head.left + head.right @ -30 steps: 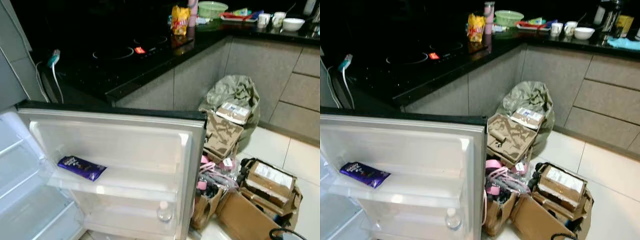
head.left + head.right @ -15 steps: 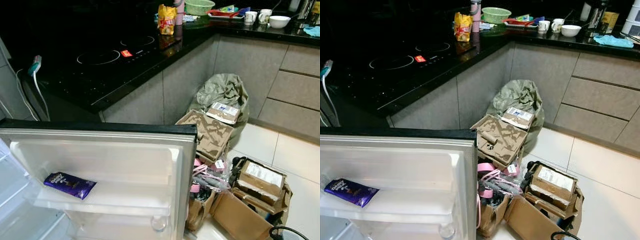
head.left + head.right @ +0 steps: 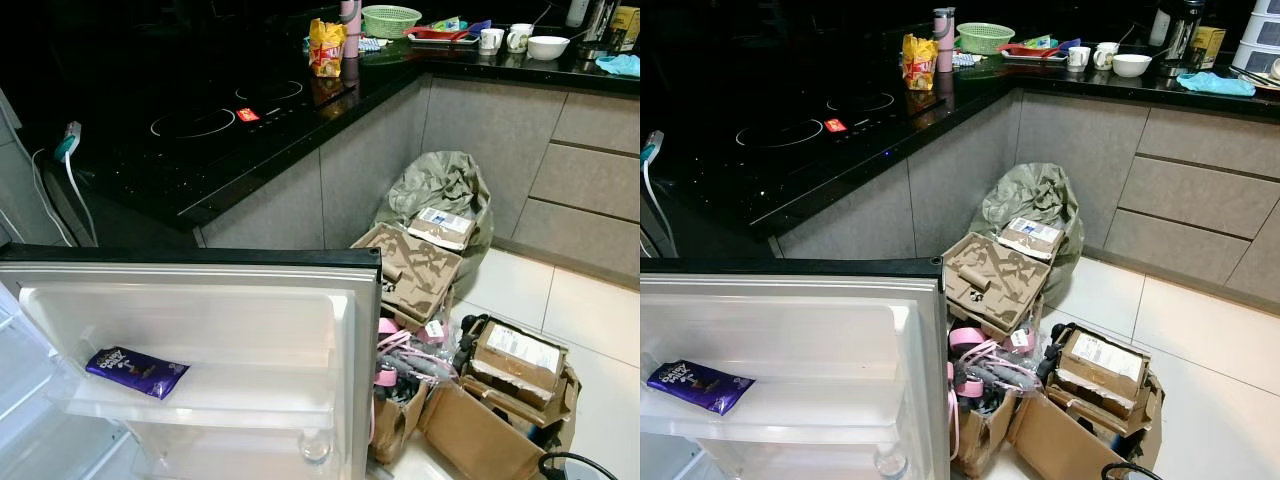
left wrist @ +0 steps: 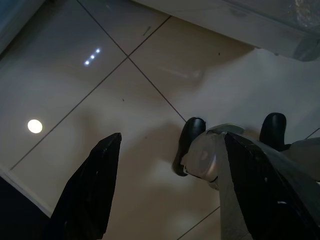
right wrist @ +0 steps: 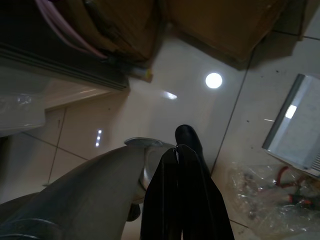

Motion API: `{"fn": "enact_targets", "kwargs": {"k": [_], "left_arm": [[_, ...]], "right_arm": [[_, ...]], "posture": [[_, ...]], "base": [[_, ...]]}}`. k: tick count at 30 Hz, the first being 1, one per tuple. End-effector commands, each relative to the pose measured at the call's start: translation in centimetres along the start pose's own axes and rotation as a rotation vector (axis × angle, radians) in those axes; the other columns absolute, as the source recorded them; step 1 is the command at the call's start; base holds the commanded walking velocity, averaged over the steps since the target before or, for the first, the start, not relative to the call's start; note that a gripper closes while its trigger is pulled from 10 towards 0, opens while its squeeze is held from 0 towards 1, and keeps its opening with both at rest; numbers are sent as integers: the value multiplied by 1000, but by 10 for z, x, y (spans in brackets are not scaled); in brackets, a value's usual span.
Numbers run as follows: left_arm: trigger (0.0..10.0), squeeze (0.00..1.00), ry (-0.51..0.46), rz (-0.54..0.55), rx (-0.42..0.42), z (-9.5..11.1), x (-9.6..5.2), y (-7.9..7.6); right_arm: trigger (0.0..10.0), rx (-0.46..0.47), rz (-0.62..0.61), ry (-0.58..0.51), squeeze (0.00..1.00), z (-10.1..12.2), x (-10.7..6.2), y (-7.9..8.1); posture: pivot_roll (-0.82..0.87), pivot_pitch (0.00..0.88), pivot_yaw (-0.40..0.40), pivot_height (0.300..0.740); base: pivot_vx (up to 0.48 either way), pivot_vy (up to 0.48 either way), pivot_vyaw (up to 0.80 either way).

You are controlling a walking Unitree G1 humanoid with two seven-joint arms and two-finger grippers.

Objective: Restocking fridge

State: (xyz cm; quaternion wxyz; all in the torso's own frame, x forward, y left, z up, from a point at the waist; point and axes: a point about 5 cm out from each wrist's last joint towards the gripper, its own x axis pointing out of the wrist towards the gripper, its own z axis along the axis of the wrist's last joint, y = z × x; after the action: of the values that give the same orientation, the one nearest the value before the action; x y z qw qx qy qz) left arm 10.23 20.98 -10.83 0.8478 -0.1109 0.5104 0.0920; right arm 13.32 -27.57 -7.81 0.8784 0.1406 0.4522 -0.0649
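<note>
Chocolate bar (image 3: 136,371) on fridge door shelf (image 3: 250,385), left gripper (image 4: 167,150) hanging over floor

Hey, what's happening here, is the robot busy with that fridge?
Nothing is being handled right now. The fridge door stands open with a purple chocolate bar on its shelf. Both arms hang toward the floor: the left gripper is open and empty, the right gripper is shut and empty. Cardboard boxes sit beside the door.
</note>
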Motion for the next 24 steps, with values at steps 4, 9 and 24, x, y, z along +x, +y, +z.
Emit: {"fn": "enact_targets", "kwargs": {"k": [4,9,24], "left_arm": [[10000,0,-7,4,21,0,0,-1],[10000,0,-13,9,31,1,0,0],[10000,0,-34,16,9,3,1,-2]], "right_arm": [[10000,-59,-59,-5,0,2,2,1],[10000,-95,-103,-1,0,1,2,0],[10000,-141,-163,20,0,-7,1,-1]], "posture": [[-133,0,11,740],[-127,0,15,740],[-117,0,8,740]], "base": [[0,0,0],[0,0,0],[0,0,0]]}}
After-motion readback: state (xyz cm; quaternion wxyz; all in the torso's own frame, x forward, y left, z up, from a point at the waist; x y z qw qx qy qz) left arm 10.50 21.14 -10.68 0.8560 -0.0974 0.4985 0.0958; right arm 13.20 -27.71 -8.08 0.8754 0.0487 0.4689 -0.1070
